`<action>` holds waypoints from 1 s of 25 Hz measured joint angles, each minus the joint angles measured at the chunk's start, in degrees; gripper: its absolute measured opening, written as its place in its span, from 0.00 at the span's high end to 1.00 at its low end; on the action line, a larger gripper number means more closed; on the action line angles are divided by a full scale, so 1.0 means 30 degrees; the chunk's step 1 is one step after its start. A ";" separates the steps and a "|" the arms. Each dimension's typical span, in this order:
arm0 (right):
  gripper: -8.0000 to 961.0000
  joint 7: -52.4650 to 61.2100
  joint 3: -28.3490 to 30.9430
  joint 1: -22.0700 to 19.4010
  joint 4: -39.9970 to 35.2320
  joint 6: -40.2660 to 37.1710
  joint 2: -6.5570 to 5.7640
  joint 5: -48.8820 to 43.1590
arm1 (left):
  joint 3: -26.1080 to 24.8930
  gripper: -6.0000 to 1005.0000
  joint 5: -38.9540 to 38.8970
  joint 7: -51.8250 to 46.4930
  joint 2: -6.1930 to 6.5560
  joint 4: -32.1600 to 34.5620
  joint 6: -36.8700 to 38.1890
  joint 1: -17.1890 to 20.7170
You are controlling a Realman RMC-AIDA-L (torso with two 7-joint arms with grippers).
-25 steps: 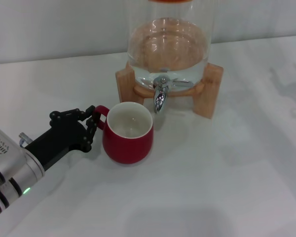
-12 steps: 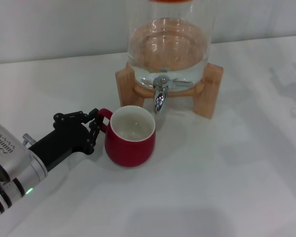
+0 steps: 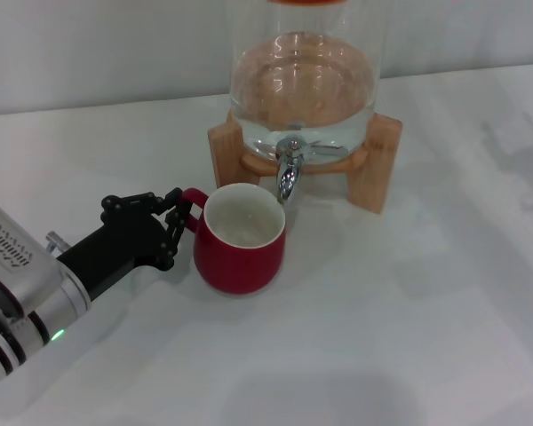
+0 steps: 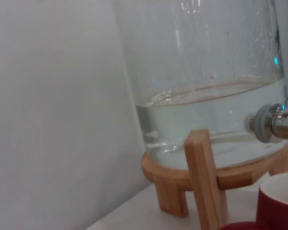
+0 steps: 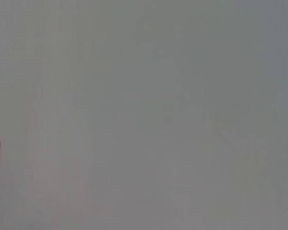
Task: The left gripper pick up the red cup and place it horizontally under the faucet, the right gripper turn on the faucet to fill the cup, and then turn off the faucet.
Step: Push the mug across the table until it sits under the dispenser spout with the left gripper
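Note:
The red cup (image 3: 242, 240) stands upright on the white table, white inside showing, its rim just under the spout of the chrome faucet (image 3: 288, 171). My left gripper (image 3: 179, 219) comes in from the lower left and is shut on the cup's small loop handle. In the left wrist view the cup's rim (image 4: 280, 200) shows at the corner, with the faucet (image 4: 274, 123) above it. The right gripper is out of view; its wrist view shows only a blank wall.
The faucet sits on a clear glass dispenser (image 3: 302, 84) holding water, set in a wooden stand (image 3: 378, 162) at the back centre. White table (image 3: 426, 302) spreads to the right and front. A wall rises behind.
My left gripper has slid the cup to the right and slightly forward, bringing its rim under the spout. The dispenser has not moved.

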 joint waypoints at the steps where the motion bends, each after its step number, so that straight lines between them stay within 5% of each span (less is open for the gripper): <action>1: 0.25 0.0000 0.0000 0.0001 -0.0003 0.0001 0.0000 0.0001 | 0.0070 0.89 -0.0013 0.0000 -0.0006 -0.0002 0.0000 -0.0030; 25: 0.25 0.0000 0.0002 0.0022 -0.0013 -0.0001 0.0000 0.0000 | 0.0865 0.89 -0.0017 -0.0118 -0.0057 -0.0270 0.0436 -0.0521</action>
